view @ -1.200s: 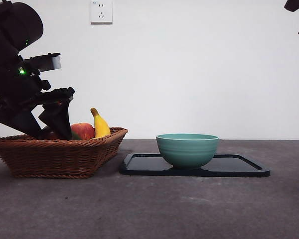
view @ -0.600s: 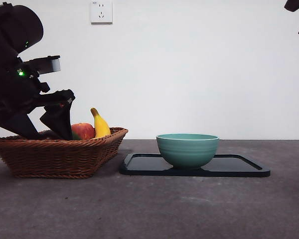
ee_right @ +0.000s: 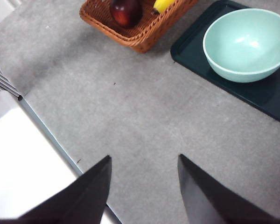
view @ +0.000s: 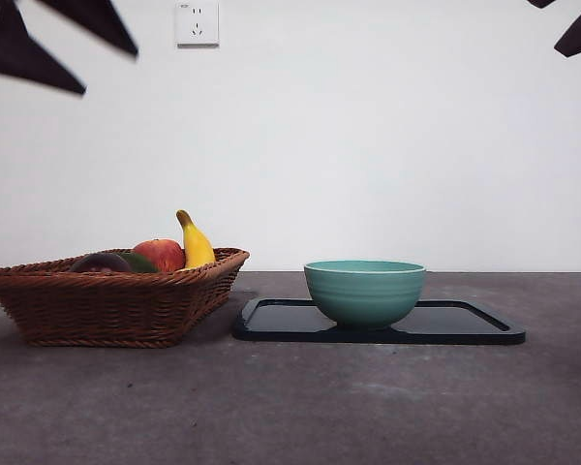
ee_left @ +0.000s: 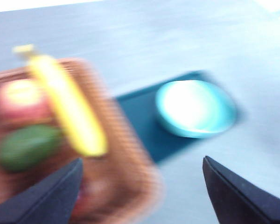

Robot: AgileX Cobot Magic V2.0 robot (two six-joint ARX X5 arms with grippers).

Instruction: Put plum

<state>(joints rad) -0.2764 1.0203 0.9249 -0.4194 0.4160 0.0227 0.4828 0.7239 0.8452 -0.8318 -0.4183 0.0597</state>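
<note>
- My left gripper [ee_left: 140,186] hangs high above the table, jaws spread wide with nothing between them; in the front view it shows only as dark blurred tips [view: 58,44] at the top left corner.
- My right gripper [ee_right: 142,186] waits high over bare grey table [ee_right: 144,116], jaws parted and empty, a black tip [view: 576,29] at the top right corner of the front view.
- The plum [ee_right: 126,10] lies in the wicker basket [view: 107,300], dark maroon and glossy, near the basket's outer corner as my right wrist camera sees it.
- From the front the plum [view: 101,263] is a low dark dome just above the basket rim, at the left of the fruit.
- Beside it a sliver of dark green fruit [view: 138,263] shows, then the red apple [view: 161,255], then the banana [view: 195,244] leaning up with its stem tip highest.
- My left wrist picture is badly blurred: I make out the banana [ee_left: 67,107], the apple [ee_left: 21,100], the green fruit [ee_left: 25,147] and the basket [ee_left: 126,154], but I cannot pick out the plum with certainty.
- The teal bowl [view: 364,291] stands upright on the dark tray [view: 465,325], well apart from the plum.
- The tray sits just beside the basket on the table; the bowl is empty in the right wrist view [ee_right: 245,44].
- A white wall socket [view: 197,23] is on the wall behind.
</note>
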